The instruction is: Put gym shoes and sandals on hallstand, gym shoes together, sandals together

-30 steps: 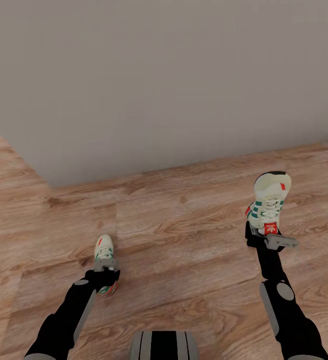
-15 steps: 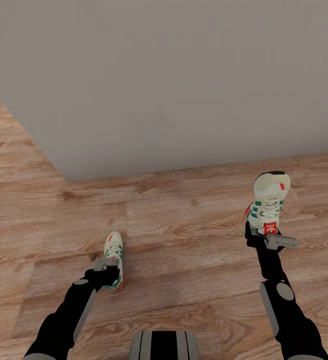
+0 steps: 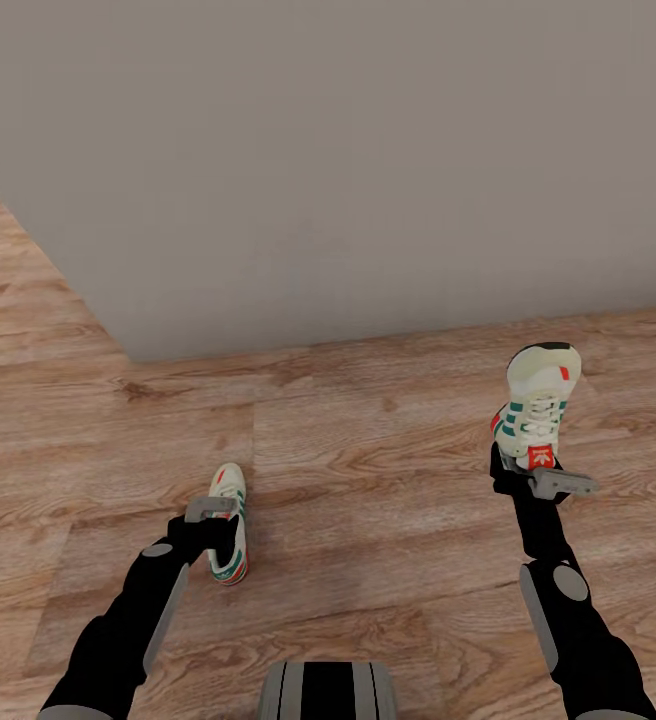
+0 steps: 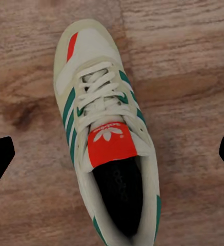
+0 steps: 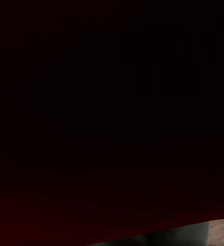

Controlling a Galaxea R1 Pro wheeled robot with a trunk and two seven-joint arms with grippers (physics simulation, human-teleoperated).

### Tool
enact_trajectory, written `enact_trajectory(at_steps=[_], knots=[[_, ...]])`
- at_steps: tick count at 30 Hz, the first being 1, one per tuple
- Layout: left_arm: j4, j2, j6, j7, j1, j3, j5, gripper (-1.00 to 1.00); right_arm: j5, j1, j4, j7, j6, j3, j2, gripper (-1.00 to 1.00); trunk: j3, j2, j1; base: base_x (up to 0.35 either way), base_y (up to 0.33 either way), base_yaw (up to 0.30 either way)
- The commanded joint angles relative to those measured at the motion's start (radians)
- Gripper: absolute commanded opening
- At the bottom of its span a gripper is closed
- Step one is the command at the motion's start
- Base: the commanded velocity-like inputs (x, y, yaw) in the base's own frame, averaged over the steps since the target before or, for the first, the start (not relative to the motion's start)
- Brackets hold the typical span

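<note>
One cream-white gym shoe (image 3: 231, 492) with green stripes lies on the corridor floor (image 3: 368, 500). My left gripper (image 3: 211, 514) hovers just over its opening. In the left wrist view the same gym shoe (image 4: 104, 128) lies between two widely spread black fingertips (image 4: 0, 159), so the left gripper (image 4: 112, 156) is open. My right gripper (image 3: 530, 472) is shut on the heel end of the second gym shoe (image 3: 537, 402), held toe-forward above the floor. The right wrist view is nearly black. The sandals and the hallstand are out of view.
A plain grey wall (image 3: 348, 170) rises close ahead, and its corner (image 3: 128, 355) juts out at the left. Wood plank floor continues past that corner on the left and along the wall's foot to the right.
The camera swung, so the wall corner and the floor shoe shifted right in the picture. My left gripper has edged slightly up and left over that shoe. The right arm and its shoe have not moved.
</note>
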Motion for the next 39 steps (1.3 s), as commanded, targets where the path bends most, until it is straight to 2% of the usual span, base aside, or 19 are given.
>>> enact_trajectory(at_steps=[1, 16, 31, 39], knots=[[-0.001, -0.001, 0.0, 0.0, 0.0, 0.0, 0.0, 1.0, -0.001, 0.0, 0.0, 0.0, 0.0, 0.0, 0.0, -1.0, 0.0, 0.0, 0.0, 0.066, 0.02, 0.0], [-0.004, -0.001, 0.0, 0.002, 0.0, -0.001, 0.0, 1.0, 0.0, 0.0, 0.0, 0.0, 0.0, 0.001, 0.0, -1.0, 0.0, 0.0, 0.0, 0.249, 0.062, 0.0], [-0.003, -0.001, 0.0, 0.003, 0.0, -0.001, 0.0, 1.0, 0.0, 0.0, 0.0, 0.0, 0.0, 0.001, 0.0, -1.0, 0.0, 0.0, 0.0, 0.023, 0.0, 0.0], [-0.003, -0.001, 0.0, 0.003, 0.0, -0.001, 0.0, 1.0, 0.0, 0.0, 0.001, -0.001, -0.001, 0.0, 0.0, -1.0, 0.0, 0.0, 0.0, 0.141, -0.142, 0.0]])
